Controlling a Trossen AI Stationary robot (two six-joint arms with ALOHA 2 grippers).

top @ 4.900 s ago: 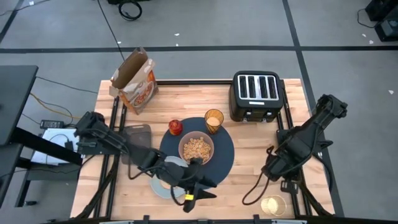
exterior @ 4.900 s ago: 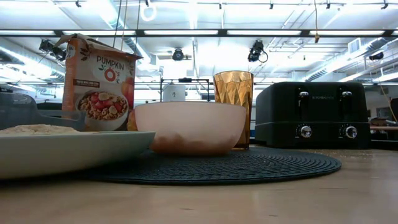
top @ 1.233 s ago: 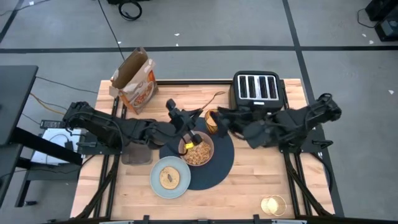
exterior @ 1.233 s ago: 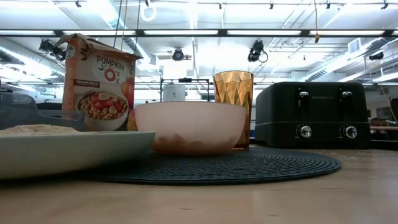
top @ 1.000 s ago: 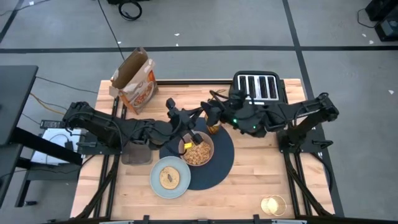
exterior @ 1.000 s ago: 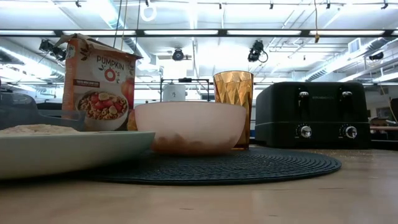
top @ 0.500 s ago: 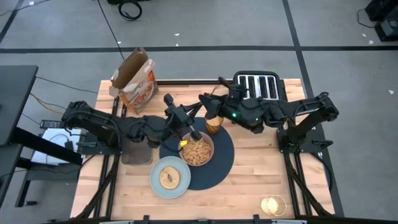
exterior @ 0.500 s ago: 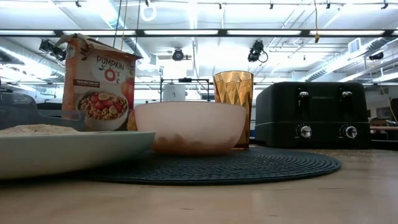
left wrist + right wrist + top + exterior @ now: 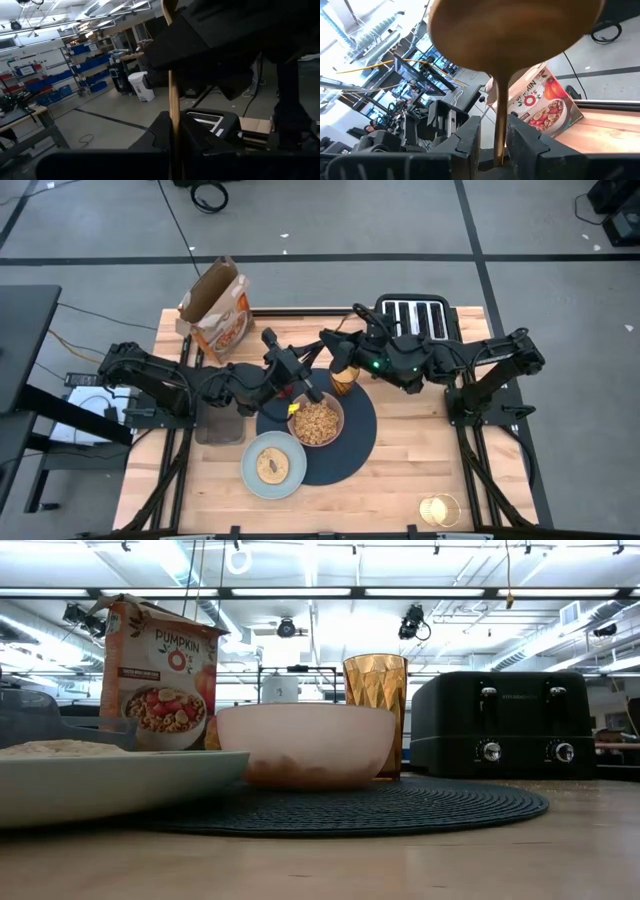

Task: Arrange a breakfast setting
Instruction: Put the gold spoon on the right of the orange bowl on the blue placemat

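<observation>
Centrally on the desk (image 9: 400, 480): navy placemat (image 9: 358, 442) bearing pink bowl (image 9: 316, 420) of cereal and amber cup (image 9: 343, 380) toward the far edge; plate (image 9: 252, 478) with bagel (image 9: 271, 466) overlapping the placemat's near-left rim. Right gripper (image 9: 327, 340) above the cup, fingers (image 9: 467, 145) closing around the upright gold spoon (image 9: 512, 35), bowl end up. Left gripper (image 9: 268, 340) just beside it over the placemat's far-left rim, fingers closed, a thin gold shaft passing them; cereal box (image 9: 218, 308) at far-left corner, toaster (image 9: 412, 315) far-right.

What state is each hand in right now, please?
Left hand: closed on the slim gold metal spoon.
Right hand: around that spoon; grip cannot be told.
</observation>
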